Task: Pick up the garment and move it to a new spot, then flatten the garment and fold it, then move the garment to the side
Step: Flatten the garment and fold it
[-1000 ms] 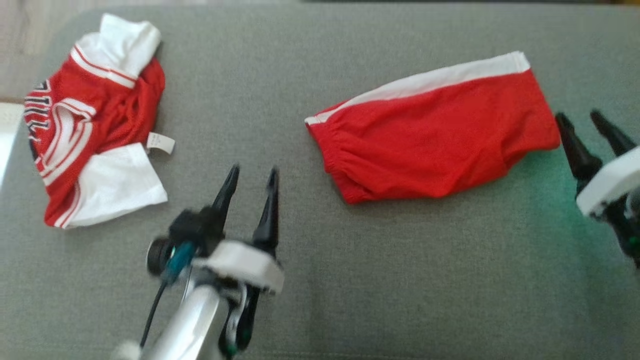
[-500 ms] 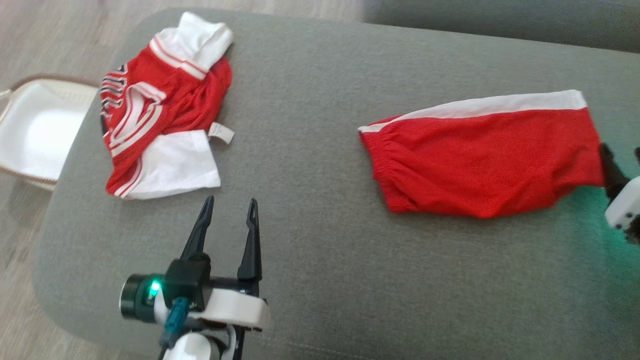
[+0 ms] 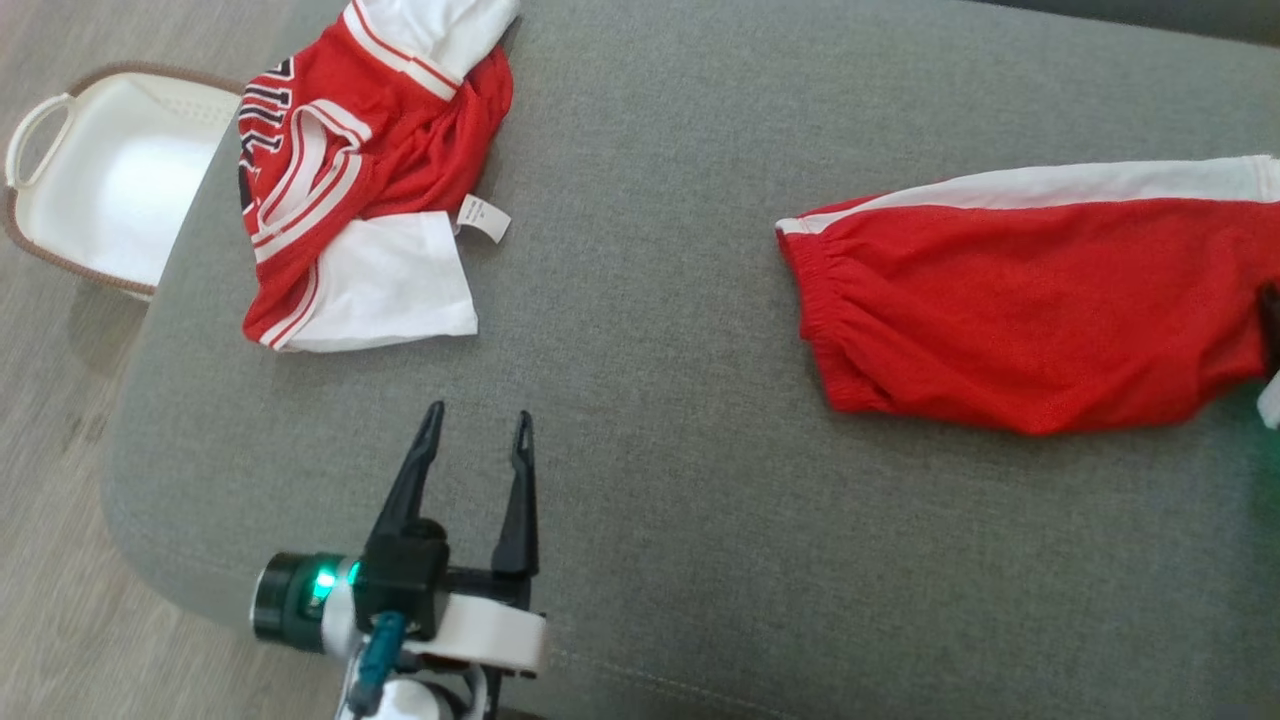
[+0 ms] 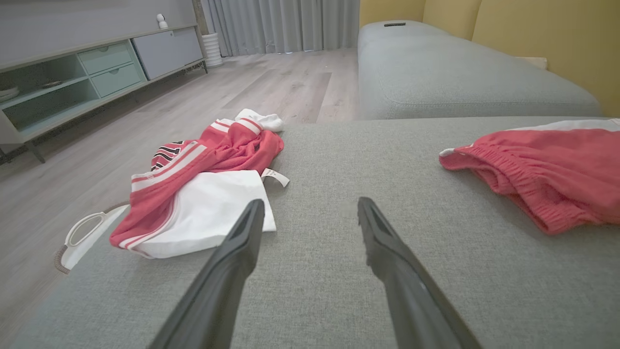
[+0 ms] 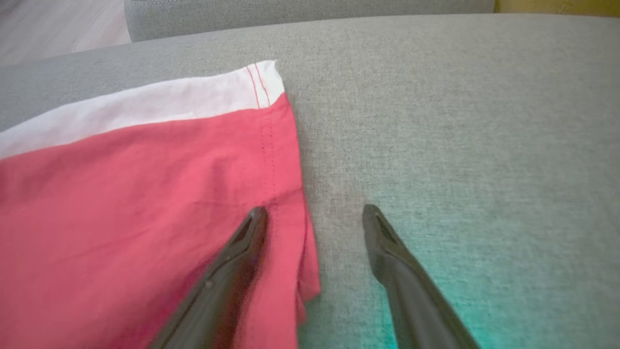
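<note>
Though flat, red shorts [image 5: 121, 203] under right gripper [image 5: 315, 209]

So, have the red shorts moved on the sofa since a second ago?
No. The red shorts keep the same gap to the jersey; the camera shifted.

support: grey cushion [image 3: 700, 550] | on it: red shorts [image 3: 1030, 310]; crumpled jersey [image 3: 370, 170]

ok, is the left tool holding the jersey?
No, the left tool is open over the grey cushion, apart from the jersey.
</note>
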Controlling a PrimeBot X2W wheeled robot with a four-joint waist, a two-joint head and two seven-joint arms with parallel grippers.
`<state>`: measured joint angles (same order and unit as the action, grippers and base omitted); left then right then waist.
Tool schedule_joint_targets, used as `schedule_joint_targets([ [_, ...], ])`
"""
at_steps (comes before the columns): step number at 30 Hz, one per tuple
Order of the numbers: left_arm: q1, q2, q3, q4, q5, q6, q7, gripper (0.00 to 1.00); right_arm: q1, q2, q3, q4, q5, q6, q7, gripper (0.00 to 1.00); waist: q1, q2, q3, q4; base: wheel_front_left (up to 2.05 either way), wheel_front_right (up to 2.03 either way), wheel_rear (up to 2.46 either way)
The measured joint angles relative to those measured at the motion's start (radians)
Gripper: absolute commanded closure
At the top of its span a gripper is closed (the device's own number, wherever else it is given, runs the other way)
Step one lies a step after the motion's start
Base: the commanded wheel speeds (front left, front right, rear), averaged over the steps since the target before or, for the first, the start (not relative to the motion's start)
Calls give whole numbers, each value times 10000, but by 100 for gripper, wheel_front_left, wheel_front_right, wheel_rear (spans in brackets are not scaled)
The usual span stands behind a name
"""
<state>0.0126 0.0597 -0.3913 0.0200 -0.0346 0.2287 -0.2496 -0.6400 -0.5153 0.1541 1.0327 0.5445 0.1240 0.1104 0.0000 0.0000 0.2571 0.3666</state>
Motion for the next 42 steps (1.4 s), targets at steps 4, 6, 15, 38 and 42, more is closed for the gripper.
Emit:
schedule_joint_targets([
  [4, -70, -12, -199, 31, 236, -2, 0, 0, -319, 17, 127, 42, 209, 0, 148, 0, 0, 0, 160, 43, 0, 0, 0],
  [6, -86, -6, -203, 90, 247, 0, 0, 0, -365, 63, 274, 38, 380, 0, 144, 100, 0, 0, 156, 2, 0, 0, 0],
  [15, -98, 36, -272, 334, 249, 4, 0, 0, -355, 31, 784, 364, 508, 0, -159, 100, 0, 0, -179, -594, 0, 0, 0],
  [38, 70, 201, -476, 1007, 234, 4, 0, 0, -937, 635, 1601, -320, -832, 0, -1910, 100, 0, 0, -1712, -1767, 0, 0, 0],
  [42, 181, 236, -479, 1049, 182, 2, 0, 0, -807, 1421, 1906, -865, -1116, 0, -1998, 100, 0, 0, -1973, -1665, 0, 0, 0],
])
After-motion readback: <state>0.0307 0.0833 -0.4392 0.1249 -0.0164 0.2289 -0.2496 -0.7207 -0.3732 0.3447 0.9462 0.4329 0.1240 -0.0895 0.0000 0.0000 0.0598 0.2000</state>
